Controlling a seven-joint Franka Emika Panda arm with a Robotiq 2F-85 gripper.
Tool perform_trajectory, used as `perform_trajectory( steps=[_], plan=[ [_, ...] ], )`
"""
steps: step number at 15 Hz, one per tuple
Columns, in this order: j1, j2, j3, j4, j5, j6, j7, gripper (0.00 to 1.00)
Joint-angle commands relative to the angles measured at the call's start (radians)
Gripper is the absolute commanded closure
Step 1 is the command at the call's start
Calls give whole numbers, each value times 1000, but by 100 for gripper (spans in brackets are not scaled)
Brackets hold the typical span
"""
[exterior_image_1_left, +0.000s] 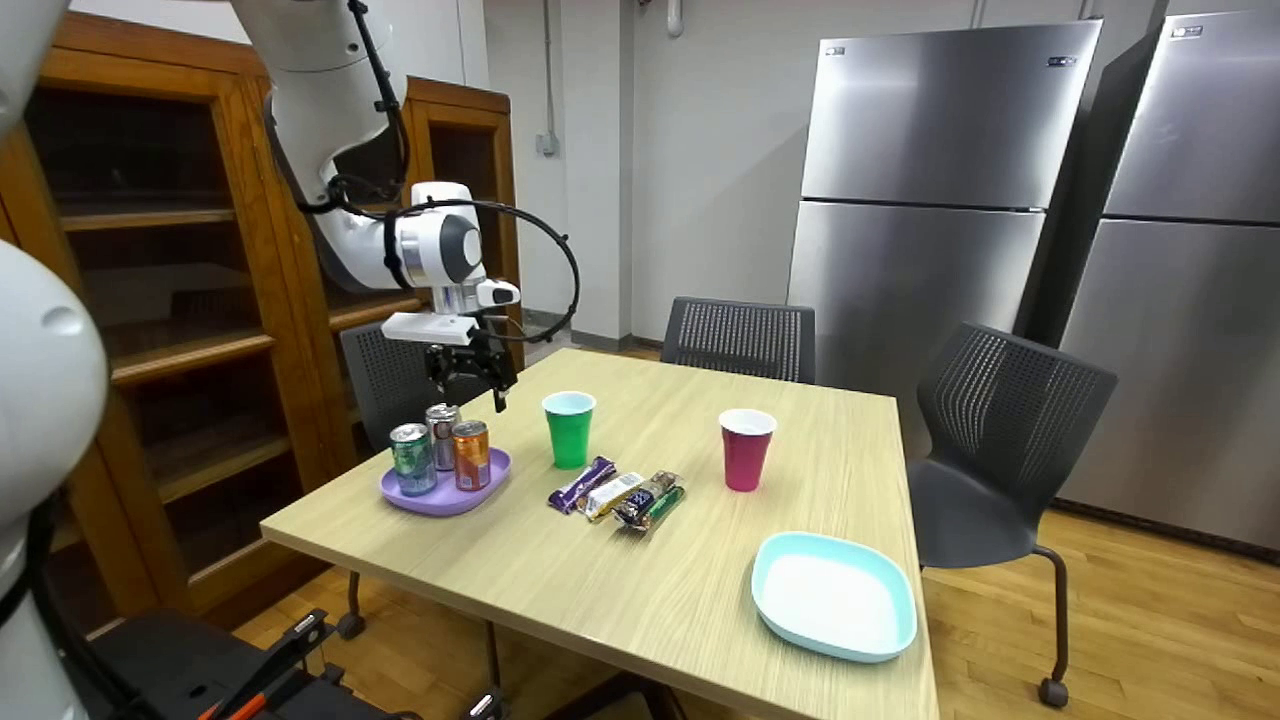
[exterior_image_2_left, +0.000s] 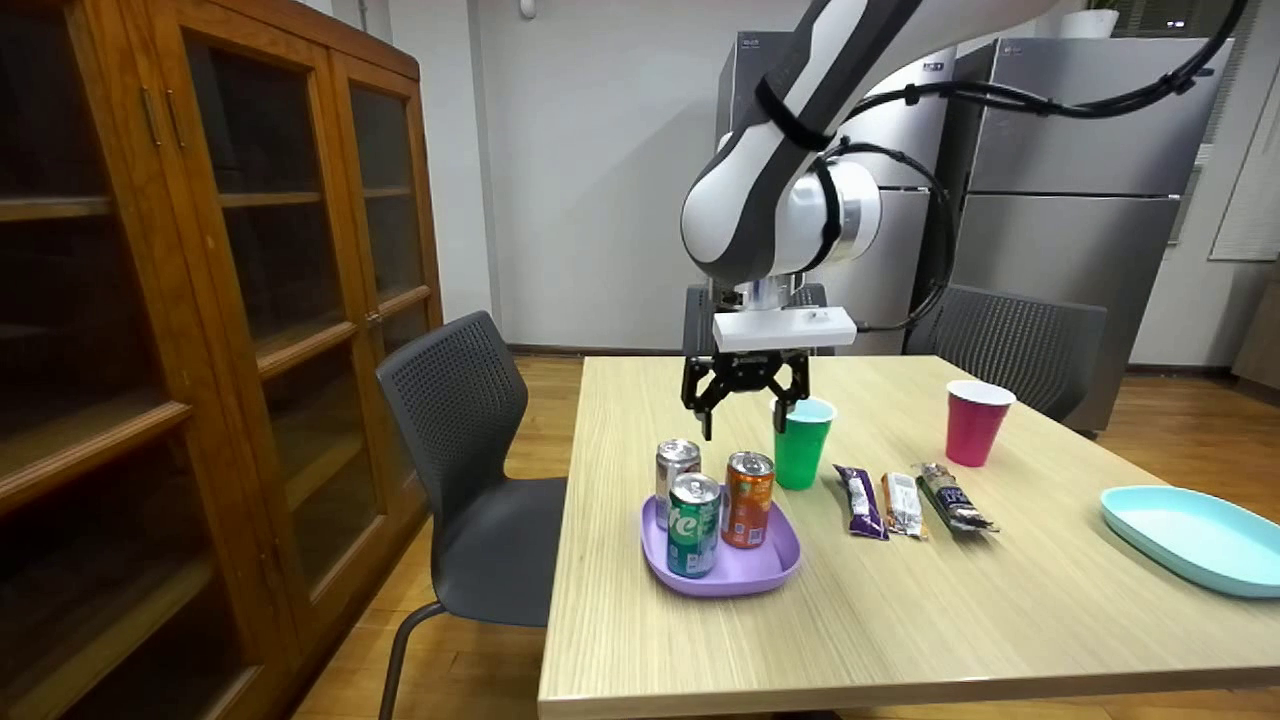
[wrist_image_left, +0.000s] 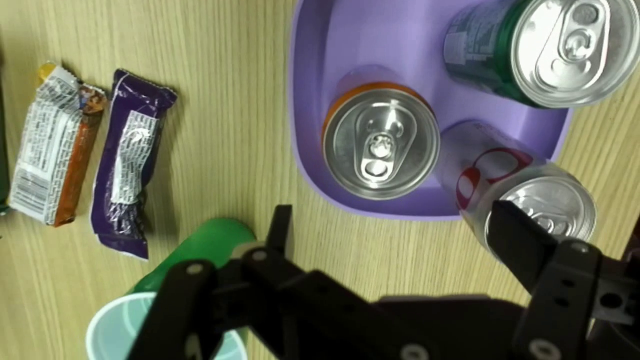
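Note:
My gripper (wrist_image_left: 393, 206) is open and empty, pointing down above the table. It also shows in both exterior views (exterior_image_1_left: 470, 398) (exterior_image_2_left: 743, 430), near a purple tray (exterior_image_2_left: 730, 586) with three upright cans. The orange can (wrist_image_left: 381, 145) stands nearest the green cup's side. The silver can (wrist_image_left: 550, 200) has its top partly hidden by one finger in the wrist view. The green can (wrist_image_left: 575, 50) stands at the tray's far side there. A green cup (wrist_image_left: 210, 245) stands beside the other finger, partly covered by it. It is upright in both exterior views (exterior_image_1_left: 570, 435) (exterior_image_2_left: 803, 445).
Several wrapped bars lie mid-table, including a purple one (exterior_image_1_left: 582, 485), a white one (exterior_image_1_left: 610, 495) and a dark one (exterior_image_1_left: 645, 500). A pink cup (exterior_image_1_left: 747, 455) stands beyond them. A light blue tray (exterior_image_1_left: 835, 600) sits at the table's corner. Chairs (exterior_image_1_left: 1000, 450) (exterior_image_2_left: 470, 470) surround the table.

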Motion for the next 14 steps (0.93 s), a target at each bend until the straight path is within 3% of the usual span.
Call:
perform_trajectory(
  steps=[1,14],
  plan=[
    [-39,-93,13,-68,15,-9,-34,0],
    [-166,-201,-27,-198,10,8,-65,0]
  ],
)
